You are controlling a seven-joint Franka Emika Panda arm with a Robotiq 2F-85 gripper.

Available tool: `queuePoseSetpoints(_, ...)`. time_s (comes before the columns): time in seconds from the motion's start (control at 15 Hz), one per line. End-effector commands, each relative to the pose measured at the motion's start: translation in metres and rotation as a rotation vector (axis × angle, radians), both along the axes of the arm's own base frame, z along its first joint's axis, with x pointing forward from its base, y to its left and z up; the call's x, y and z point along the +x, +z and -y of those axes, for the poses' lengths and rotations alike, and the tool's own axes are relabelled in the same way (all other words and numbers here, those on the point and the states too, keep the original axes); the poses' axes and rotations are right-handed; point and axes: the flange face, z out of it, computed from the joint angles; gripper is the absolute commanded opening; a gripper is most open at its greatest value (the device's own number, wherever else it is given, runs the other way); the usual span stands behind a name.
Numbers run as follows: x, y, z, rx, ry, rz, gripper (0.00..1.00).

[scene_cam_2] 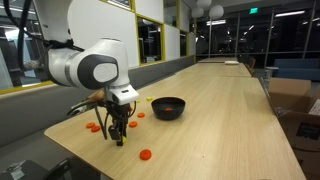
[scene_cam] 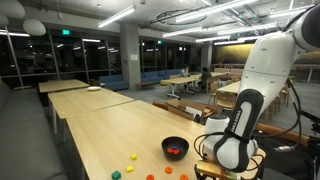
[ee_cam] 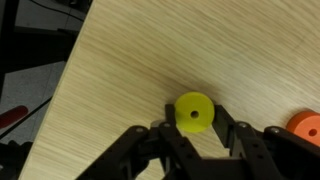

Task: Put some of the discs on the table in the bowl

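A yellow disc with a centre hole lies on the pale wooden table, right between my gripper's black fingers, which touch it on both sides. In an exterior view the gripper points down with its tips at the tabletop, near the front corner. The black bowl stands a little beyond it and has red inside in an exterior view. Orange discs lie around the gripper, and one shows at the wrist view's right edge. Yellow and green discs lie apart.
The table's side edge runs close to the left of the gripper in the wrist view, with dark floor beyond. More long wooden tables stand further back. A cardboard box sits beside the table.
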Motion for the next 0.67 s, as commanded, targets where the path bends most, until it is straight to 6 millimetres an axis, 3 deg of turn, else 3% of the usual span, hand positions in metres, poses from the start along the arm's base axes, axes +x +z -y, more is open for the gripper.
queuePoseSetpoints(0.0, 0.007, 0.011, 0.002, 0.005, -0.007, 0.035, 0.26)
queuePoseSetpoints(0.13, 0.004, 0.023, 0.011, 0.0, -0.028, 0.054, 0.26)
queuePoseSetpoints(0.33, 0.017, 0.046, 0.035, -0.012, -0.062, 0.104, 0.26)
queuePoseSetpoints(0.6, 0.049, 0.077, 0.073, -0.041, -0.065, 0.171, 0.26)
